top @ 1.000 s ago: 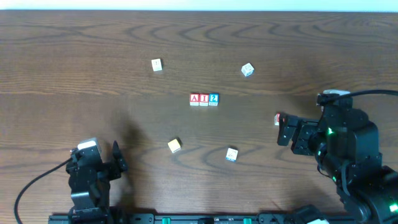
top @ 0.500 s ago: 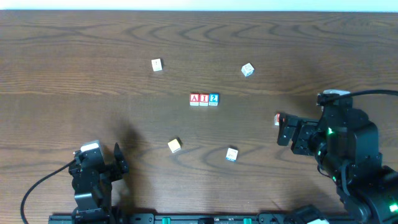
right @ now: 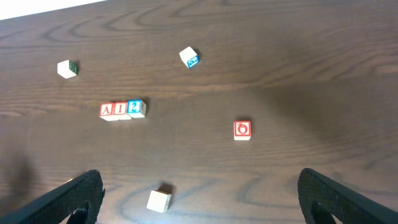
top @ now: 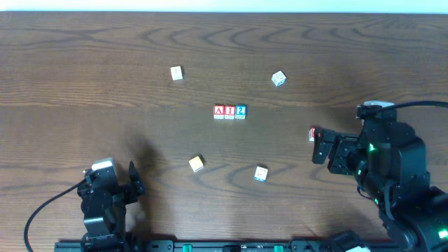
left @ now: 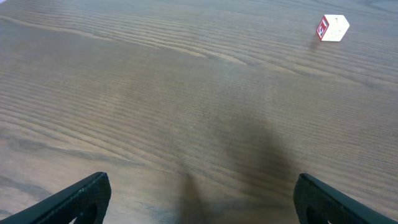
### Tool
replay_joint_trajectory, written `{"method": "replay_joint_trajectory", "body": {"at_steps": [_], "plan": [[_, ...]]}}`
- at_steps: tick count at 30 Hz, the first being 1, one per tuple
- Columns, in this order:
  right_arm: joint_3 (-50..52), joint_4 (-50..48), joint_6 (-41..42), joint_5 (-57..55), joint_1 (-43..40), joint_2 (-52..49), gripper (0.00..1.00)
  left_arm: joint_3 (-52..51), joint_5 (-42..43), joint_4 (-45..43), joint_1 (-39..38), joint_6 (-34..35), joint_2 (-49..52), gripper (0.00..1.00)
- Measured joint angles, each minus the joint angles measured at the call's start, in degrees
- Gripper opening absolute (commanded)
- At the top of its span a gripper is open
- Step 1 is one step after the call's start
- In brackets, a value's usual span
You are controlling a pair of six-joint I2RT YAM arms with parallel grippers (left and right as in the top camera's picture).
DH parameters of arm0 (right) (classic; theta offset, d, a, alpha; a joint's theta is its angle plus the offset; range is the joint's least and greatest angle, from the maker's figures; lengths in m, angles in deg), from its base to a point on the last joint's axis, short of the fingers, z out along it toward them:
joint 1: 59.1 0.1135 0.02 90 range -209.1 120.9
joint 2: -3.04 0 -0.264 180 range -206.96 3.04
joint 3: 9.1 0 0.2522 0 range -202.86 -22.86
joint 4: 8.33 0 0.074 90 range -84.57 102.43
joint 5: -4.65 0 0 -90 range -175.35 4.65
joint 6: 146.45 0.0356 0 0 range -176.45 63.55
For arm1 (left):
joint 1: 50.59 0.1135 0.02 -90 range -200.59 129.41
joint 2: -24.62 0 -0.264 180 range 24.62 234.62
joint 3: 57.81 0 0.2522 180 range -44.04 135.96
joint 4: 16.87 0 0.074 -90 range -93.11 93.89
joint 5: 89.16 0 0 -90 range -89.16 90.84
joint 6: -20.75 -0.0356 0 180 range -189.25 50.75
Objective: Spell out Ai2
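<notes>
- Your left end effector hangs at the table's near-left corner, wide, empty.
- Your right end effector faces inward from the right edge, wide, empty.

A cube: red face, white letter
I cube: red face
2 cube: blue face
table: dark wood grain

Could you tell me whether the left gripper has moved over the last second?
Yes, slightly. In the overhead view the left gripper has slid a little down the picture, nearer the black rail at the near table edge, then stopped.
</notes>
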Motion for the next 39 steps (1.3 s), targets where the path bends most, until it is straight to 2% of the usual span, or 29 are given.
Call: {"method": "replay_joint_trajectory", "body": {"at_steps": [12, 17, 20, 24, 31, 39], "plan": [[0.0, 0.1, 0.0, 0.0, 0.0, 0.0, 0.99, 0.0, 0.0, 0.0, 0.0, 0.0, 0.0, 0.96], [1.4, 0.3, -3.5, -1.9, 0.0, 1.1, 0.99, 0.0, 0.0, 0.0, 0.0, 0.0, 0.0, 0.95], [9.5, -4.5, -7.9, -2.7, -1.0, 7.0, 0.99, 0.0, 0.0, 0.1, 0.0, 0.0, 0.0, 0.95], [25.4, -13.0, -11.5, -3.0, -2.6, 19.4, 0.99, 0.0, 0.0, 0.2, 0.0, 0.0, -0.1, 0.95], [45.8, -15.8, -13.0, -1.2, -4.1, 37.4, 0.99, 0.0, 0.0, 0.2, 0.0, 0.0, -0.1, 0.95], [57.4, -16.8, -13.2, 2.2, -4.1, 45.6, 0.99, 0.0, 0.0, 0.2, 0.1, 0.0, -0.1, 0.95]]}}
